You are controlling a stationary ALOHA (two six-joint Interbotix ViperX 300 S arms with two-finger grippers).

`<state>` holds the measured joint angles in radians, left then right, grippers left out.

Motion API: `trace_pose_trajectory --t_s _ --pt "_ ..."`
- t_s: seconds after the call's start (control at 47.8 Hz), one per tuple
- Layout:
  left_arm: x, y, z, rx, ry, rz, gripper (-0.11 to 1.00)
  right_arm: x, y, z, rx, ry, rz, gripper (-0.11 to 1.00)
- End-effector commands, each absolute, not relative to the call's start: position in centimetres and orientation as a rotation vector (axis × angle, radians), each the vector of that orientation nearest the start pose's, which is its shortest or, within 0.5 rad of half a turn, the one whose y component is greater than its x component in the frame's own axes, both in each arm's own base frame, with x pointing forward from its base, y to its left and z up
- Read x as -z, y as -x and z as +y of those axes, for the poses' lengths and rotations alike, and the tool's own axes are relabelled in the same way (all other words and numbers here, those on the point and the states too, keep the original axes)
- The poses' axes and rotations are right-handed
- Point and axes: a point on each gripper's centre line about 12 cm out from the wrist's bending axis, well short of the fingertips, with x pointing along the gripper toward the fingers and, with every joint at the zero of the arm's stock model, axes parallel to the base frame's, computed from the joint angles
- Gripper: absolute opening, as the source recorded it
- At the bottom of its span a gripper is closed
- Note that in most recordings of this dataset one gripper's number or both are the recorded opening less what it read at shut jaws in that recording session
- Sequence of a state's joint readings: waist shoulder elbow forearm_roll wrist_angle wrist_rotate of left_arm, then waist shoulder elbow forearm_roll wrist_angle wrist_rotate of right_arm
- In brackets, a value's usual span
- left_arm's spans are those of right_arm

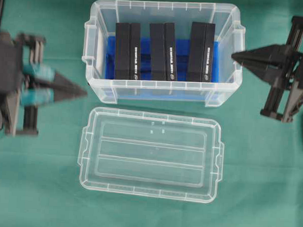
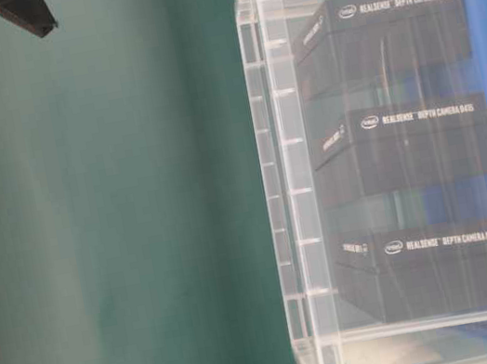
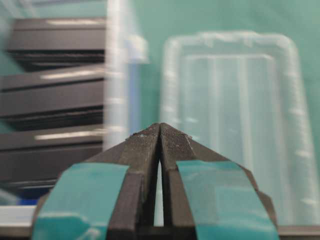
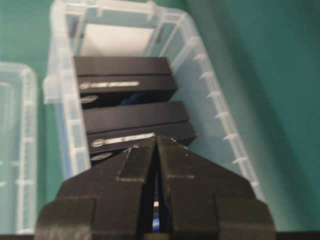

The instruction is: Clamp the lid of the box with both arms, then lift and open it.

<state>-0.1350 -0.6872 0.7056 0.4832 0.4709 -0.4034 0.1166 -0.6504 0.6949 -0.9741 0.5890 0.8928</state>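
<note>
Two grippers: your left gripper (image 1: 84,92) and right gripper (image 1: 233,57) have jaws closed, empty.
Lid (image 1: 150,154): flat on cloth, beside box (image 1: 160,96).

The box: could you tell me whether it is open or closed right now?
Open. The box has no cover; its lid lies flat on the cloth beside it, and three black blocks show inside.

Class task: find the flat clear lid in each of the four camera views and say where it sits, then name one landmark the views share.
Overhead exterior: the lid lies low centre on the green cloth, in front of the box.
Table-level exterior: not in view.
Left wrist: right half, beyond the end effector.
Right wrist: left edge.
Shared landmark: the black blocks in the box.
</note>
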Motion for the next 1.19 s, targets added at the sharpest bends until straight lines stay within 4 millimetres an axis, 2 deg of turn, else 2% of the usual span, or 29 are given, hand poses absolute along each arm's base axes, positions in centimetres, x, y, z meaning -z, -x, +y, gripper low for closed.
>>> trace_pose_trajectory --t_s 0.0,0.209,0.377,0.607,0.838,1.173 --pt "-35.1 -25.7 0.2 -0.104 -0.12 0.388 0.01 -35.5 -26.4 -3.4 0.384 0.119 0.353 -0.01" --pt "-35.2 -24.8 2.8 -0.183 -0.126 0.328 0.01 -35.1 -25.5 -6.1 0.463 0.124 0.338 -0.01" --pt "-35.0 -24.3 3.9 -0.219 -0.128 0.305 0.01 -34.7 -24.8 -7.4 0.48 0.116 0.313 -0.01" --pt "-34.1 -24.4 4.1 -0.222 -0.126 0.318 0.01 -33.9 -24.7 -7.7 0.476 0.107 0.317 -0.01" --pt "-32.1 -24.3 4.2 -0.207 -0.106 0.309 0.01 -31.9 -24.5 -7.4 0.454 0.072 0.351 -0.01" --pt "-29.1 -23.9 4.7 -0.198 -0.067 0.282 0.01 -27.8 -24.0 -7.4 0.437 -0.051 0.391 -0.01"
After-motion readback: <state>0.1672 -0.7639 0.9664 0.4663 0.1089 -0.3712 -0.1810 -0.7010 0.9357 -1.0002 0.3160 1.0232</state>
